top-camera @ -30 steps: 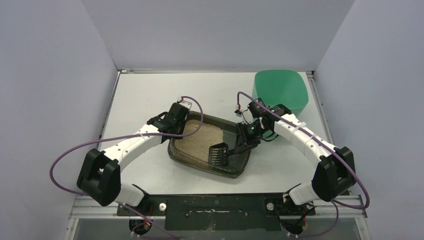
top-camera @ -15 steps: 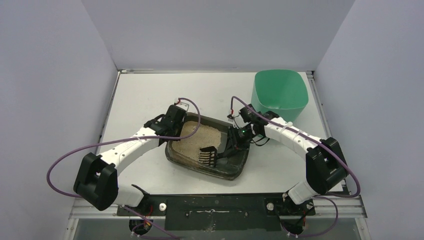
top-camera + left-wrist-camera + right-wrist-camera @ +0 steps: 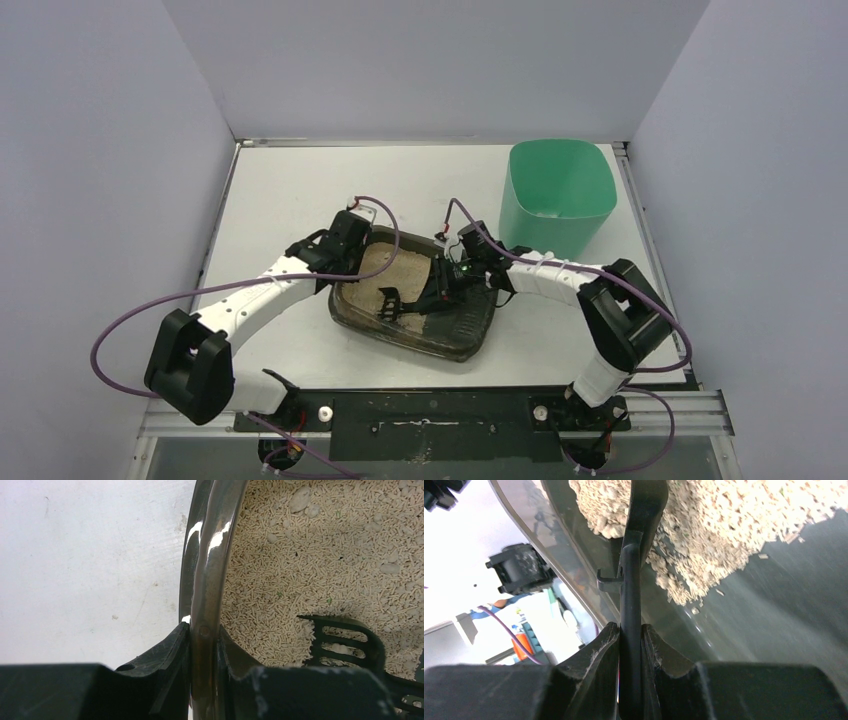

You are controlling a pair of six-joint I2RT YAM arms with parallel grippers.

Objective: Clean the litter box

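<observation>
The litter box, a shallow dark tray, lies mid-table with beige litter heaped at its left end. My left gripper is shut on its far-left rim; in the left wrist view the glossy rim runs up between the jaws of that gripper. My right gripper is shut on the handle of a black slotted scoop, whose head rests in the litter. The right wrist view has the scoop handle clamped in the right gripper.
A mint-green bin stands at the back right of the white table. Purple cables loop off both arms. Grey walls close in the left, right and back. The tray's right half shows bare floor.
The right arm has swept the scoop leftward across the tray, from its right-middle to the litter heap on the left. The left gripper has kept its hold on the rim.
</observation>
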